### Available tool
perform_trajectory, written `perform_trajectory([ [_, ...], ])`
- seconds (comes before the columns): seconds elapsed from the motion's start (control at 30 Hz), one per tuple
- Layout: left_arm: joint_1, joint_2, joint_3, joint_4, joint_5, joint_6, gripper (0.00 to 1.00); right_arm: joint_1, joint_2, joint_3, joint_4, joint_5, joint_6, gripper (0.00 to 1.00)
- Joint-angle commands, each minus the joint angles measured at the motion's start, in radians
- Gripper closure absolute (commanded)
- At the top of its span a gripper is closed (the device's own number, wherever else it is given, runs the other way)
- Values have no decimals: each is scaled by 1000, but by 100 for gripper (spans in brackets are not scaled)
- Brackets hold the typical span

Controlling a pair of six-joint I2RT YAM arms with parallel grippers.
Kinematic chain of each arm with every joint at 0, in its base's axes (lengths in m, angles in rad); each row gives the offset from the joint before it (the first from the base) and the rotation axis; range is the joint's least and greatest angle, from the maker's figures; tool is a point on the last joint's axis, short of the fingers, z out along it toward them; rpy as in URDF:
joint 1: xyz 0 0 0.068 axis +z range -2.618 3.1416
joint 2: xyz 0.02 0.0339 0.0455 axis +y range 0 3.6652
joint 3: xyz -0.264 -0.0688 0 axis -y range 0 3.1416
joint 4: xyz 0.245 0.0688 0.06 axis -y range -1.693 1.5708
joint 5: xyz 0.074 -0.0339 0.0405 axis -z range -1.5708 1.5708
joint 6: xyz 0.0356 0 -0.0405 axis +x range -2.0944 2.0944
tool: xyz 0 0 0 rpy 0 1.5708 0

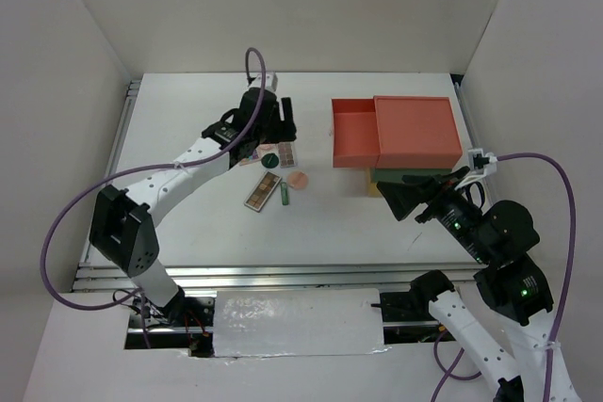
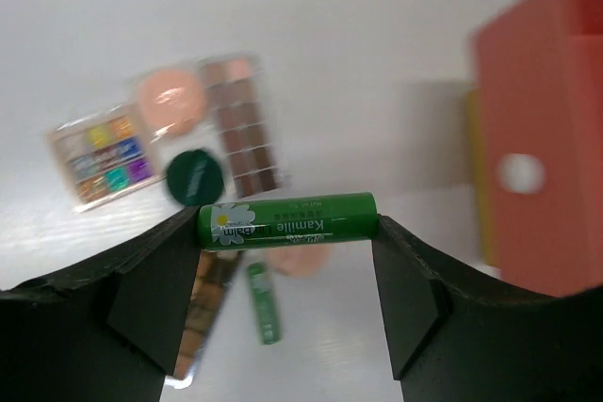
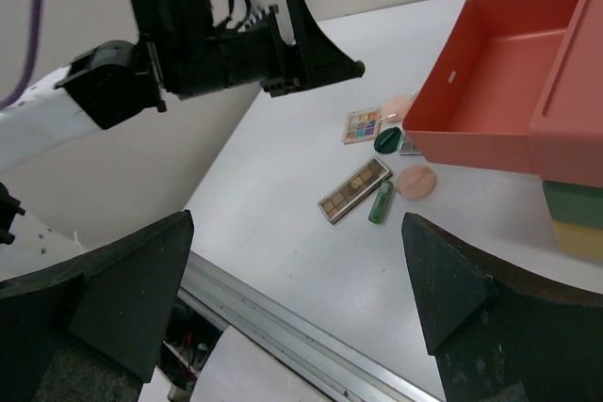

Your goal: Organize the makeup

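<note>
A white counter sits inside plain white walls, with a metal rail along its near edge. At the right stands a box, red on top with green and yellow layers below. Its red drawer is pulled out to the left.

The makeup lies in a loose cluster on the counter, just left of the drawer. There is a long palette with a second tube beside it. Behind these lie a green compact, a multicolour palette and a brown palette. One peach compact is near the second tube, and another is at the far end of the cluster.

Only the left wrist view shows the balm tube. It lies crosswise in the left tool, touching both fingers, above the cluster. The top and right wrist views do not show it. The right wrist view shows the drawer's bare inside, and it shows the left tool raised well off the counter.

The left arm reaches from the near left, bent at the elbow, with its tool over the makeup. The right arm stays at the right, in front of the box. The right tool is spread wide, holds nothing and faces the cluster.
</note>
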Motion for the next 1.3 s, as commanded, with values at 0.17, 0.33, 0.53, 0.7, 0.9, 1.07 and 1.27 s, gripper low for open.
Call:
perform_trajectory([
  [0.17, -125, 79, 270, 188, 210, 168, 55, 5, -19, 25, 33, 39, -24, 0],
  [0.33, -197, 208, 445, 161, 204, 184, 49, 3, -21, 21, 27, 41, -25, 0],
  [0.53, -230, 338, 599, 81, 152, 193, 32, 5, -24, 11, 19, 50, -31, 0],
  [0.7, -232, 357, 598, 108, 169, 196, 2, 5, -28, 4, 21, 61, -35, 0],
  [0.9, -234, 235, 503, 117, 45, 214, 1, 5, -21, 5, 24, 59, -38, 0],
  [1.07, -234, 74, 360, 12, -230, 182, 1, 4, -15, 8, 25, 46, -39, 0],
  [1.27, -234, -179, -69, -34, -339, -31, 1, 5, -22, -1, 36, 49, -35, 0],
])
